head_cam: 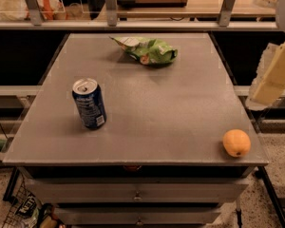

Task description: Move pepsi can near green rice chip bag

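Note:
The pepsi can [89, 103] stands upright on the left part of the grey table [171, 108]; it is dark blue with a silver top and a white label patch. The green rice chip bag [149, 50] lies wrinkled and flat near the table's far edge, a little right of centre, well apart from the can. My gripper [274, 75] shows as a pale cream shape at the right edge of the view, beyond the table's right side and above it, far from both the can and the bag.
A round orange fruit [236, 143] sits at the table's front right corner. A rail with metal posts [109, 6] and shelving runs behind the table. Drawers [137, 194] sit under the tabletop. A wire basket [23, 208] is on the floor at the lower left.

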`<state>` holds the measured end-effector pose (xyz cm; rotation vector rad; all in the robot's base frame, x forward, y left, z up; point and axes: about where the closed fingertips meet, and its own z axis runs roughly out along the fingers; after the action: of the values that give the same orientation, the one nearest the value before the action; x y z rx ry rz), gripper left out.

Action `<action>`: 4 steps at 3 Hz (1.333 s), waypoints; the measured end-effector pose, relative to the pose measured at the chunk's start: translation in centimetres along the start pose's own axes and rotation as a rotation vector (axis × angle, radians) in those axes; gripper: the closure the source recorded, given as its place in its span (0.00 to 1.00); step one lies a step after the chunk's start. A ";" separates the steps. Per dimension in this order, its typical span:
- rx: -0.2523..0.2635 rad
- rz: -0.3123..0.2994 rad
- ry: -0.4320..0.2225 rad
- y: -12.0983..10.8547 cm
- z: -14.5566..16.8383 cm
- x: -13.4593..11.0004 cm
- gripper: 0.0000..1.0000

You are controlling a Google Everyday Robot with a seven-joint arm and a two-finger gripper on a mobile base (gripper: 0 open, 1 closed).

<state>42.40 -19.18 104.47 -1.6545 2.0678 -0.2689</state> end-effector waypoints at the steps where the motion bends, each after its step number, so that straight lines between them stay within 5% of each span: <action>1: 0.000 0.000 0.000 0.0 0.0 0.0 0.00; 2: -0.027 0.075 -0.063 0.3 -0.5 -0.8 0.00; 4: -0.042 0.386 -0.308 4.2 -1.5 -2.0 0.00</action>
<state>38.35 -16.36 104.43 -1.1934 2.1039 0.1495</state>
